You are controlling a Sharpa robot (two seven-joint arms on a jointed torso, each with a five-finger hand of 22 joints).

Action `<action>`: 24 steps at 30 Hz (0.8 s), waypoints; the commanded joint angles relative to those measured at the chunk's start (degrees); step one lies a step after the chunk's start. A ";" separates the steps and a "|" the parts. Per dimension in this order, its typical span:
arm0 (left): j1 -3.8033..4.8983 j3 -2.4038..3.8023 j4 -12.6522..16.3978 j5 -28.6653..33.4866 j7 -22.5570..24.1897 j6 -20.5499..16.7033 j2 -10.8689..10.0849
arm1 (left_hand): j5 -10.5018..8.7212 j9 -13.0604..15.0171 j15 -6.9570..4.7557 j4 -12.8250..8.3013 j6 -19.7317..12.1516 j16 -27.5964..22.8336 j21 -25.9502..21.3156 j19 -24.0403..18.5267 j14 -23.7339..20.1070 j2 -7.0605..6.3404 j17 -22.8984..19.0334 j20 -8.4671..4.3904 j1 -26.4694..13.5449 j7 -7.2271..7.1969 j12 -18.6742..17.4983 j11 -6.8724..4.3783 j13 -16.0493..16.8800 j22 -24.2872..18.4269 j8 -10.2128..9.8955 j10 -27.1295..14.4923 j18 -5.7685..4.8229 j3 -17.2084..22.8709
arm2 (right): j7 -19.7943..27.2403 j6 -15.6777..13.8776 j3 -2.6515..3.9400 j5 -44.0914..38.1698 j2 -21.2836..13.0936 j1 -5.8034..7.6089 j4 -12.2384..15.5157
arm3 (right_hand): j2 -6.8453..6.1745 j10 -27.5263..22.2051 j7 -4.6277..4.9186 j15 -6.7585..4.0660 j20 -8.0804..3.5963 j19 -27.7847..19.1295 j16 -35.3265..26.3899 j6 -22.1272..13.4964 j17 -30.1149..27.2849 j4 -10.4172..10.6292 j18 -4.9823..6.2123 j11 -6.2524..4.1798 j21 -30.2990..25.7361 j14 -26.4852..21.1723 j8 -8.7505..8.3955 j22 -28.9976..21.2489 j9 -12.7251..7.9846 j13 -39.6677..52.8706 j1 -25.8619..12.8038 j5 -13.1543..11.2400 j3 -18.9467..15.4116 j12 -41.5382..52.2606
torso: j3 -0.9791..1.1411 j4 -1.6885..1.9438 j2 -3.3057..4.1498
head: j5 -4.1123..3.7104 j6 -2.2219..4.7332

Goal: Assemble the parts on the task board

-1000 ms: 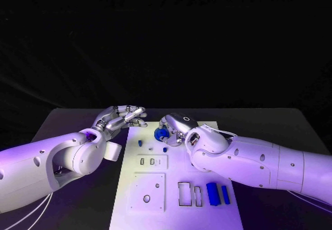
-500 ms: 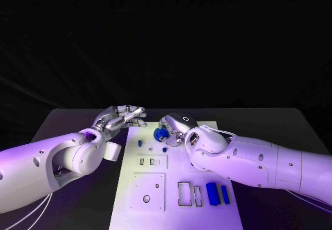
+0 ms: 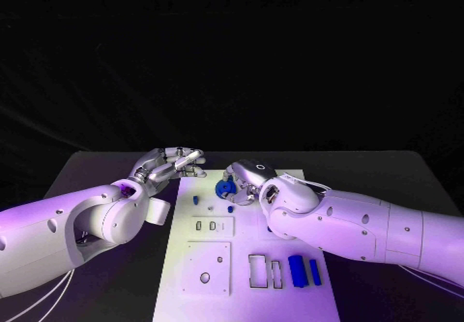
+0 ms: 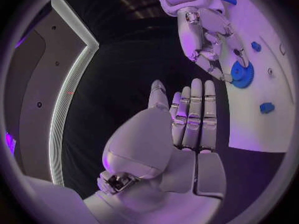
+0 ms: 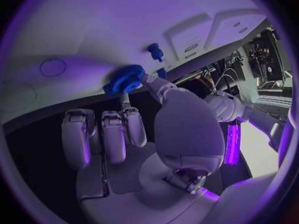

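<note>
Little has changed — the right robot hand (image 3: 244, 180) still pinches the blue gear (image 3: 225, 188), half hidden on the board (image 3: 242, 295); beside the board, the left robot hand (image 3: 169, 165) stays released, fingers straight.

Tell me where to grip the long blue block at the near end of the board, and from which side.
Judging by its pose, take the long blue block across its two long sides, coming straight down from above. It lies flat on the task board, and the fingers should straddle its narrow width. A thinner blue bar lies close alongside, so clearance on that side looks tight.
</note>
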 commanded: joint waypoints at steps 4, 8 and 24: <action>0.08 0.05 0.16 0.48 -0.06 0.26 0.09 | -0.21 0.09 -0.02 0.05 -0.49 0.35 0.36 -0.47 -0.33 0.08 0.11 -0.10 -0.45 0.28 -0.06 0.05 0.07 0.06 -0.28 -0.47 0.43 -1.47 | 0.38 2.98 -0.03 1.12 -0.16 -0.06 -0.20 | 0.40 0.43 -0.15 -0.07 -0.08 2.51 0.23 1.07 15.10 0.82 -0.71 -0.20 0.06 5.87 0.59 10.66 -0.08 6.94 -1.10 0.64 -0.39 0.20 | 0.05 -0.01 -0.01 | -0.02 0.03; 0.08 0.05 0.15 0.49 -0.12 0.23 0.08 | -0.21 0.09 -0.02 0.05 -0.49 0.35 0.36 -0.47 -0.33 0.08 0.11 -0.10 -0.45 0.28 -0.06 0.05 0.07 0.06 -0.28 -0.47 0.43 -1.47 | -0.14 2.90 -0.03 1.31 -0.32 -0.07 -0.35 | 0.45 0.46 -0.17 -0.09 -0.10 2.53 0.23 1.09 15.10 0.98 -0.71 -0.21 0.08 5.87 0.57 10.68 -0.12 6.97 -1.26 0.72 -0.45 0.24 | 0.02 -0.03 0.00 | -0.03 0.06; 0.07 0.05 0.04 0.49 -0.14 0.24 0.07 | -0.20 0.17 0.03 0.06 -0.66 0.36 0.36 -0.59 -0.48 0.13 0.18 -0.07 -0.50 0.33 -0.09 0.09 0.12 0.07 -0.34 -0.59 0.42 -1.46 | -0.94 1.05 -0.02 0.83 -1.86 -0.39 1.56 | 0.56 0.74 -0.20 -0.13 -0.15 2.82 0.23 1.02 15.10 0.99 -0.83 -0.26 0.45 5.87 0.46 11.05 -0.25 7.28 -1.10 1.27 -0.34 0.54 | 0.10 -0.07 -0.01 | 0.00 0.07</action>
